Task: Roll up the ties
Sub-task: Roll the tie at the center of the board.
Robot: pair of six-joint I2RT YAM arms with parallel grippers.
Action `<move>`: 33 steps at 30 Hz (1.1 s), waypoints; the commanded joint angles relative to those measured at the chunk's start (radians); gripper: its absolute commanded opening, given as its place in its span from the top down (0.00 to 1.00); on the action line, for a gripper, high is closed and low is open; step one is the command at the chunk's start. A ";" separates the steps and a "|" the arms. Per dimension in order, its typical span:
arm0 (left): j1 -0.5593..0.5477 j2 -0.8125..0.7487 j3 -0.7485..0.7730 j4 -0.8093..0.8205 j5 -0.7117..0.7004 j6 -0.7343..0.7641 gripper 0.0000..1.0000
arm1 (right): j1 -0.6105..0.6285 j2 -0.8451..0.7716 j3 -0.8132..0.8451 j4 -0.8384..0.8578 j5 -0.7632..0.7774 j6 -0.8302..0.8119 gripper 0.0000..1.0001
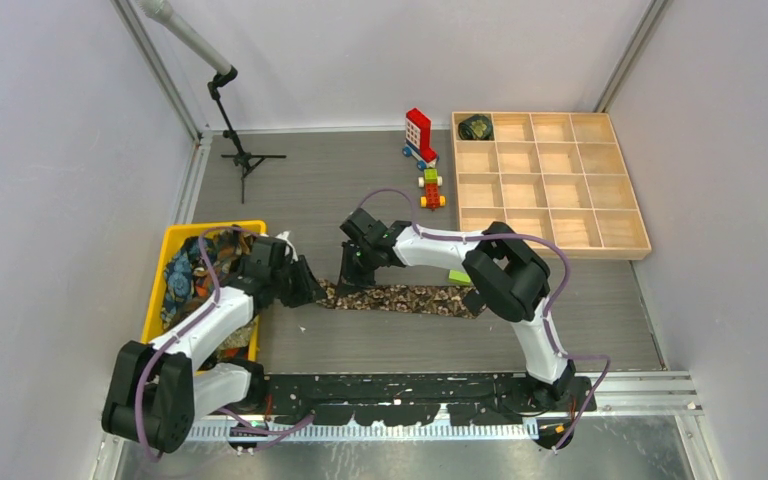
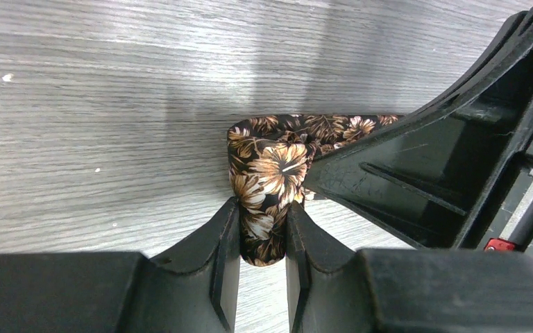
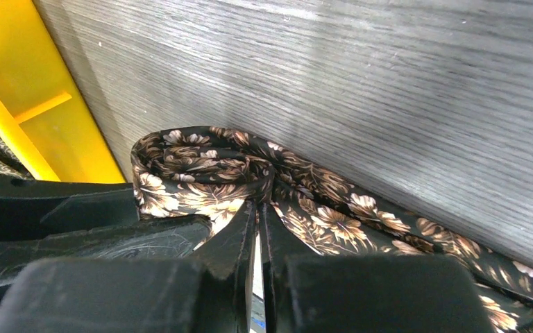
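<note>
The tie (image 2: 271, 173) — smooth printed cloth; table (image 2: 111, 104) — matt woodgrain; bin (image 3: 76, 139) glossy yellow plastic.

Plain white walls (image 1: 390, 50), grey wood-grain tabletop (image 1: 340, 170) (evenly lit), black tripod stand (image 1: 243, 158) behind

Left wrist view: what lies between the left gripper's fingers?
The folded end of the brown flowered tie, clamped by both fingers; the left wrist view shows it.

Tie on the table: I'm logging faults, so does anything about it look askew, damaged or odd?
Nothing stands out. The tie lies flat and straight on the table, its left end folded into a small loop that the left hand and the right hand both pinch. No damage shows.
</note>
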 commanded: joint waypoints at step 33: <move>-0.585 0.379 0.456 -0.445 -0.836 -0.062 0.94 | -0.207 -0.420 -0.316 -0.003 0.057 -0.047 0.88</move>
